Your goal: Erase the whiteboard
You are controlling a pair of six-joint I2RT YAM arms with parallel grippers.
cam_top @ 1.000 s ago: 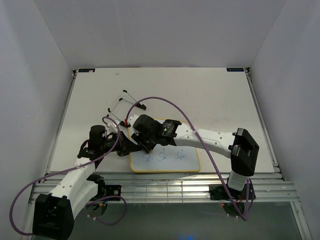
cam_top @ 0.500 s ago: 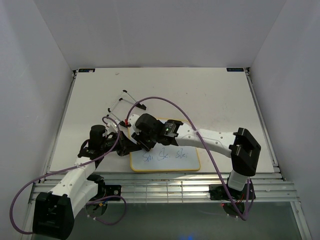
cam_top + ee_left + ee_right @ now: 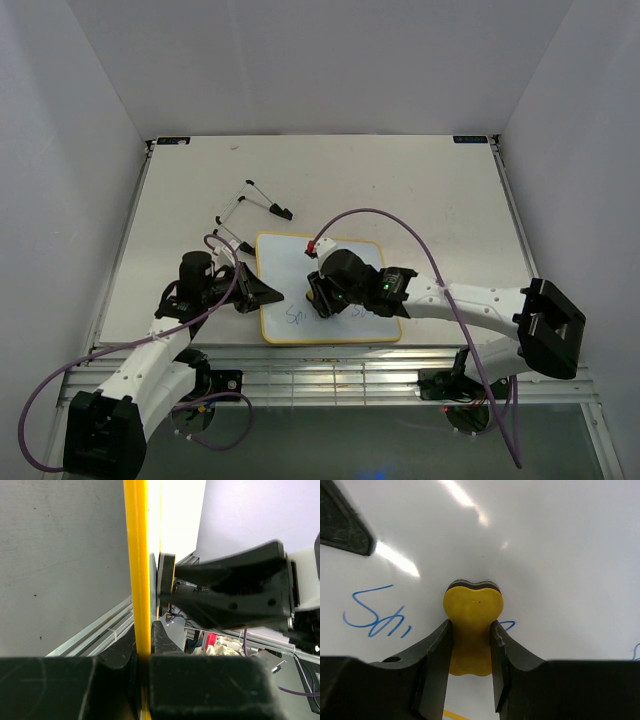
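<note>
**Two arms working at the whiteboard**

The right arm is stretching low across from the right, its gripper squeezing a small yellow eraser against the whiteboard. The left gripper is pinching the board's yellow left edge. The board is held up over the tabletop near the arm bases, bearing blue writing.

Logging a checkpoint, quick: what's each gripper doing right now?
Left gripper: closed on the edge of the whiteboard.
Right gripper: closed on the eraser.
</note>
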